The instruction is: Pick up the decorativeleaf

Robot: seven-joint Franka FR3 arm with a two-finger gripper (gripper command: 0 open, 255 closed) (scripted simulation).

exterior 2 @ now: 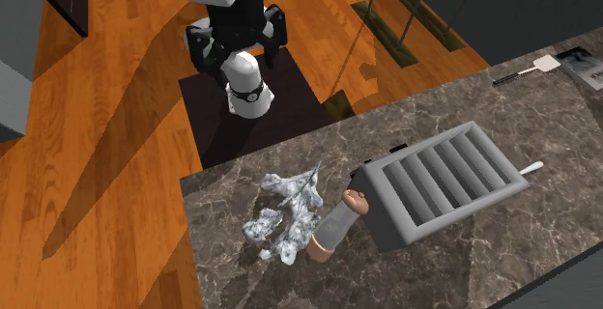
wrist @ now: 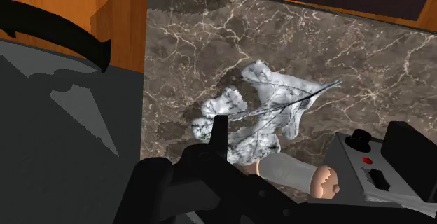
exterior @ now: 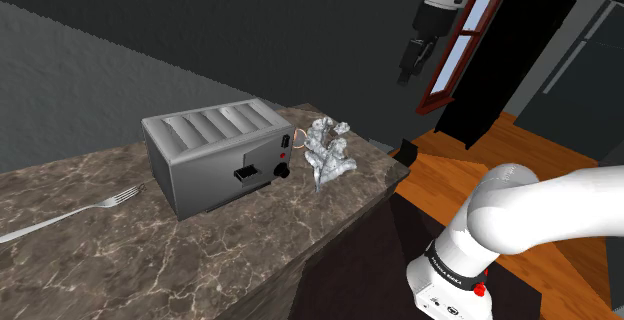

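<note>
On the countertop (exterior: 250,233), the decorative leaf (exterior: 328,150) lies near the end at the shoulder view's right, just beside the control end of the toaster (exterior: 215,158), with a toppled cylinder (exterior 2: 333,228) between them and a fork (exterior: 70,218) beyond the toaster's opposite end.

No legible txt, nos. or brand marks in any view; the dark band (exterior: 452,270) low on my arm (exterior: 530,206) carries tiny white marks, too small to read.
</note>
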